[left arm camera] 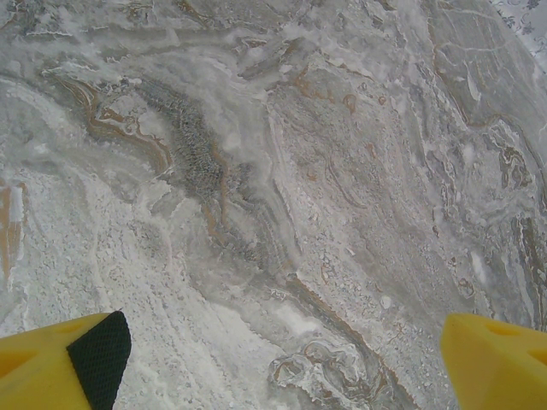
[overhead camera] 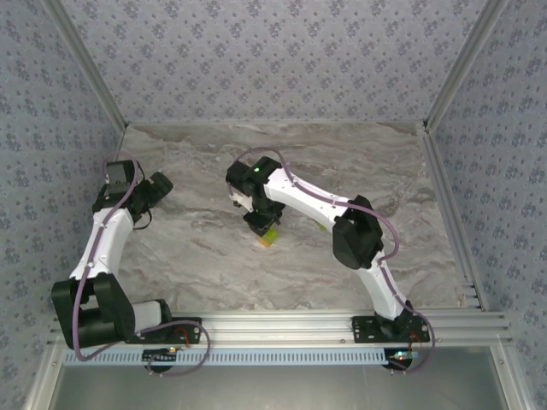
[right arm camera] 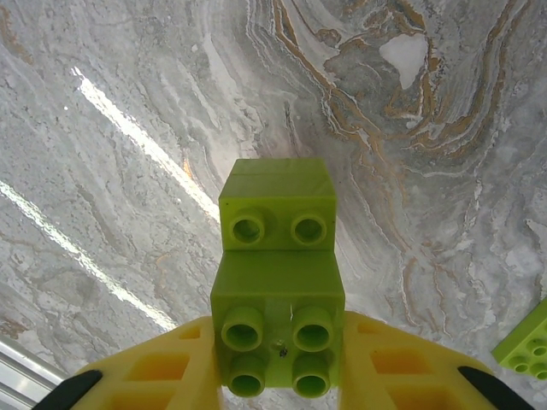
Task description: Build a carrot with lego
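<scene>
Lego stack [right arm camera: 277, 282] of lime-green bricks is held clamped between the yellow fingers [right arm camera: 397, 363] of the right gripper [right arm camera: 278, 367]; the jaws are pressed against the sides of the nearer brick, a square piece whose four studs are turned toward the wrist camera; a second lime-green piece, two of its studs visible, is joined beyond it. The long axis of the stack is seen running straight out from the gripper, away from the camera and toward the marble table [right arm camera: 111, 171]; whether the far end touches the surface cannot be told. A loose brick [right arm camera: 523, 342], also lime green and studded, is seen on the table at the lower right edge of that view, well apart from the stack. From above, the right gripper [overhead camera: 261, 224] is found near the middle of the table, with the stack at its tip; a green light [overhead camera: 256, 168] is lit on that arm's wrist. The left gripper [overhead camera: 159, 190] is placed at the left side, well apart; its fingers [left arm camera: 491, 359] are spread wide and released over bare marble.
</scene>
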You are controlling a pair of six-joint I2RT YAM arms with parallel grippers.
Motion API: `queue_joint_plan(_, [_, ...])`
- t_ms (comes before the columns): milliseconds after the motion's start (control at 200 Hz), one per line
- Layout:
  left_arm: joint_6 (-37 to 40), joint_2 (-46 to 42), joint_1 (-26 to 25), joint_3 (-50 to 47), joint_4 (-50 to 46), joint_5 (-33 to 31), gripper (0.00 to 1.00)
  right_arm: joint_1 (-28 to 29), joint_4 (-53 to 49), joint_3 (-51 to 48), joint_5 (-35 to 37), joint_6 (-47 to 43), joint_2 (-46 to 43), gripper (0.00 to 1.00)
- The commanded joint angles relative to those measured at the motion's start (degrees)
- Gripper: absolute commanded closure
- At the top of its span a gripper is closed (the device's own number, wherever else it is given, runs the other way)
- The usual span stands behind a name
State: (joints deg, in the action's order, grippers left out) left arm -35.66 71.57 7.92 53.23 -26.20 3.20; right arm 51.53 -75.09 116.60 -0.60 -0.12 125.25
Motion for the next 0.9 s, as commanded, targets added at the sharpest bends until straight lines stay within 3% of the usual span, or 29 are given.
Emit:
queue_joint_plan(0, [-0.09,-0.47,0.42,1.45,-0.69,0.05,0.05,0.23,0.41,-2.27,0.21,1.00,-0.42,0.62])
queue_joint_plan(460, [-0.02,-0.55,0.42,1.44,-0.95,0.10,0.05,-0.24,2.95,-4.28,-1.27,1.36,-8.71,0.28])
queue_joint_plan(680, [-0.11,-0.91,0.38,1.44,-0.97,0.05,0.05,-2.78,2.26,-7.25,1.42,2.72,-17.03,0.25])
queue_joint_plan(894, [-0.19,-1.00,0.34,1.21,-0.85,0.14,0.05,-12.40,9.04,-21.88,3.45,4.74,-23.17,0.25])
